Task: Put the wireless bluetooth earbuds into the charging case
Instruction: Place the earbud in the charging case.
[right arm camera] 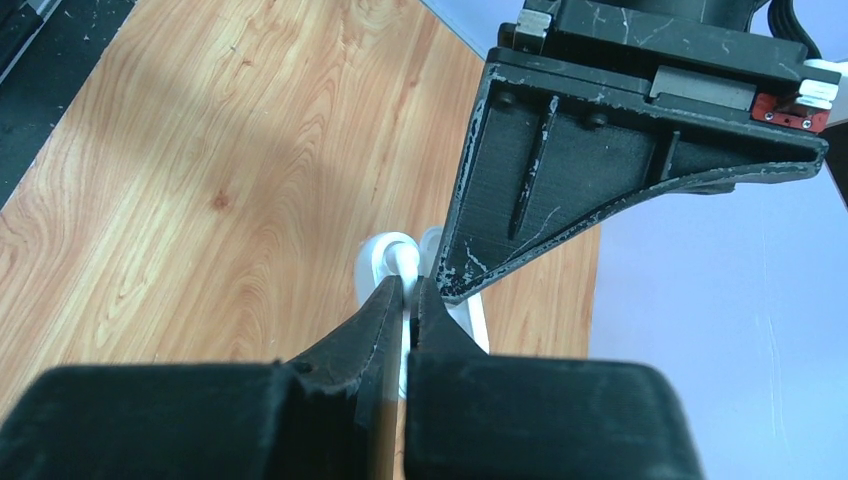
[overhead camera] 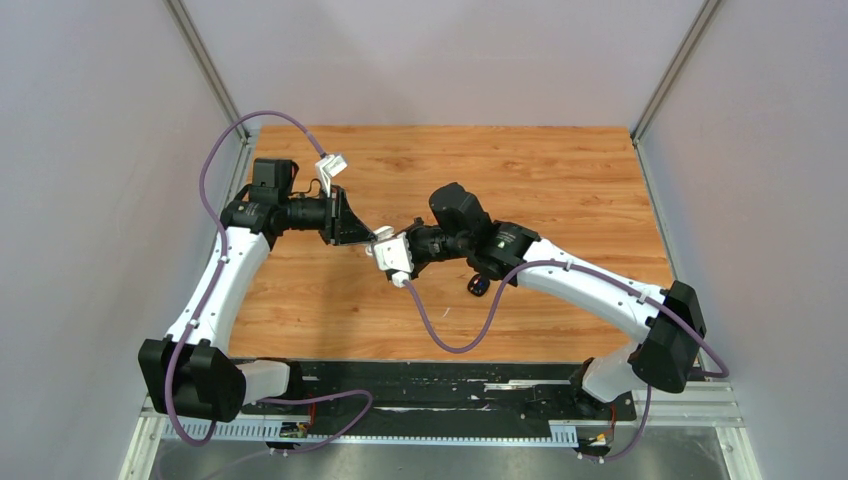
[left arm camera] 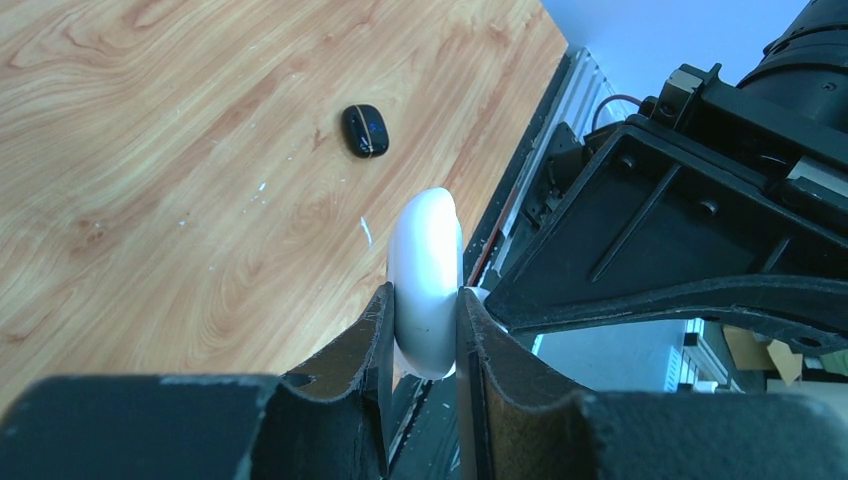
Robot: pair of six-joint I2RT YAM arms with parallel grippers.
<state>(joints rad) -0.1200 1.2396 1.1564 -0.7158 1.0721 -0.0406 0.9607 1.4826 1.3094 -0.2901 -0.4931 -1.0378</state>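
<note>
My left gripper (left arm camera: pixel 425 295) is shut on a white pebble-shaped charging case (left arm camera: pixel 425 245), held edge-up above the table. In the top view the case (overhead camera: pixel 383 238) hangs between my left gripper (overhead camera: pixel 362 236) and my right gripper (overhead camera: pixel 390 254), which meet tip to tip. My right gripper (right arm camera: pixel 410 282) is shut on a thin white edge at the case (right arm camera: pixel 385 262). I cannot tell whether that edge is the lid or a white earbud. A small glossy black pebble with a blue mark (left arm camera: pixel 365 130) lies on the table, and it also shows in the top view (overhead camera: pixel 478 285). No other earbud shows.
The wooden table (overhead camera: pixel 560 180) has a black strip and a metal rail along its near edge (overhead camera: pixel 450 400). Grey walls stand on the left, right and back. Purple cables loop from both arms, one of them low over the table (overhead camera: pixel 450 345).
</note>
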